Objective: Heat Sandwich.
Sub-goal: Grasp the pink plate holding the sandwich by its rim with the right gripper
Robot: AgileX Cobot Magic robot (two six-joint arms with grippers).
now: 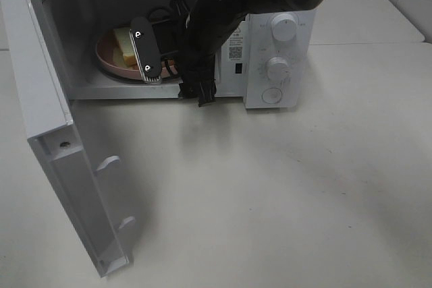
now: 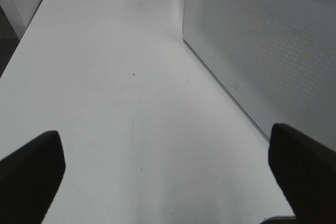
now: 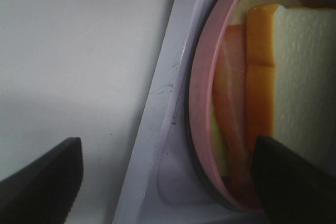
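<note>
The sandwich (image 1: 125, 42), white bread with yellow and orange filling, lies on a round pink plate (image 1: 108, 62) inside the open microwave (image 1: 277, 52). My right gripper (image 1: 172, 75) reaches into the opening from the upper right. In the right wrist view its jaws stand wide apart and open (image 3: 165, 145), straddling the plate's rim (image 3: 202, 103). One finger sits over the sandwich (image 3: 299, 77), the other outside the plate. Nothing is clamped between them. My left gripper (image 2: 165, 132) is open over bare table and is out of the exterior view.
The microwave door (image 1: 61, 166) swings out to the left toward the table's front. In the left wrist view its dotted outer panel (image 2: 252, 40) stands close by. Two knobs and a button sit on the control panel (image 1: 280, 69).
</note>
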